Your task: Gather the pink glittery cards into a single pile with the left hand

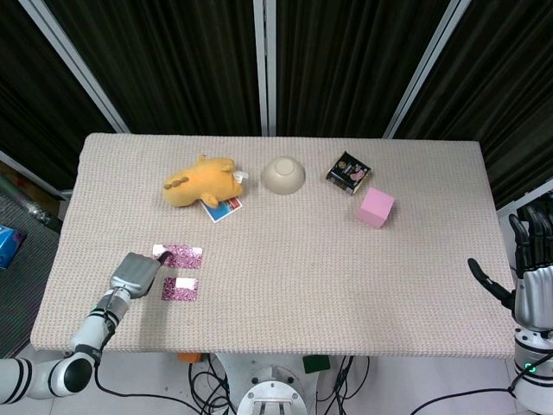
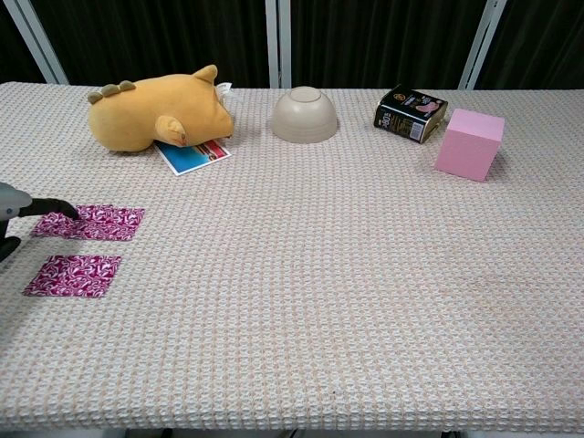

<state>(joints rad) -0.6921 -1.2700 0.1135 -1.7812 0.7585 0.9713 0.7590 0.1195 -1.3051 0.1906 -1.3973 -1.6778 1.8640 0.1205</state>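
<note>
Fingertips [image 2: 62,209] of the left hand [image 1: 136,273] are pressing down on the left end of the upper card [image 1: 180,255], looks like one finger stretched out onto it while the rest of the hand sits off at about 8 o'clock from the card. Not gripping it, just touching the top. The lower card [image 1: 180,289] lies flat just beside it, toward 6 o'clock, with a thin strip of table [image 1: 302,285] between the two, so they're near each other but not stacked. Both are down in the left-front part of the table.

Right hand [image 1: 529,277] is way off past the table's right edge, fingers spread apart and pointing up, holding nothing.

Along the back there's a plush [image 1: 201,181] lying on a small picture card [image 1: 222,208], a bowl [image 1: 283,175] flipped upside down at its 3 o'clock, then a dark box [image 1: 348,172], and a pink cube [image 1: 377,207] at roughly 4 o'clock from the box.
</note>
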